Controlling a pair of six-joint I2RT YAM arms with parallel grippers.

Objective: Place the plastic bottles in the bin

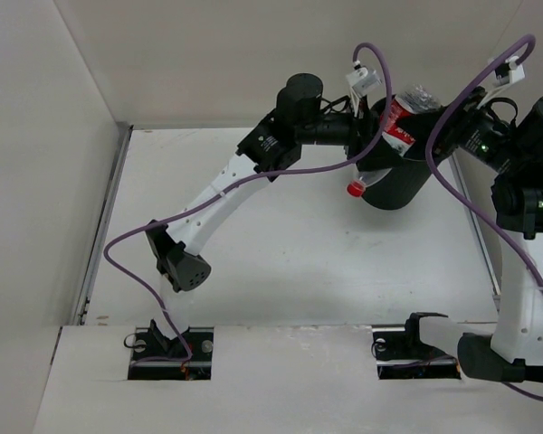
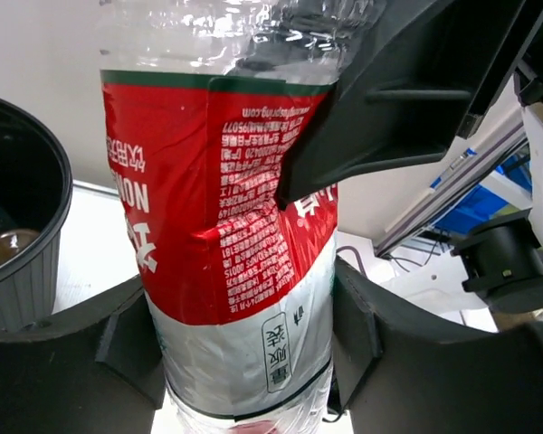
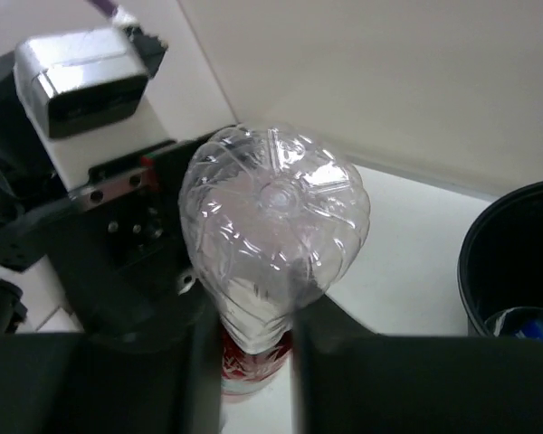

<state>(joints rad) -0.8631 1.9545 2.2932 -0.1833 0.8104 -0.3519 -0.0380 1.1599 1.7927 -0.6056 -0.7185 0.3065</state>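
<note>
A: Bases of both arms sit at the near edge of the desk (image 1: 281, 262). What does the left hand (image 1: 373, 136) have?

B: It is clamped on the red-label bottle (image 1: 400, 125). In its wrist view the fingers (image 2: 118, 353) press the bottle from both sides.

A: And the right hand (image 1: 434, 127)?

B: Closed on the same bottle, nearer its clear base. One finger (image 2: 398, 108) lies against the label.

A: Where is the bottle, then?

B: Lifted off the desk and tilted, with the red cap (image 1: 355, 188) lowest and pointing toward the arm bases. It is at the left rim of the bin (image 1: 403, 192). Whether it hangs over the opening, I cannot tell.

A: Anything inside the bin?

B: An orange-brown shape (image 2: 9, 244) low down, and something blue (image 3: 534, 325).
</note>
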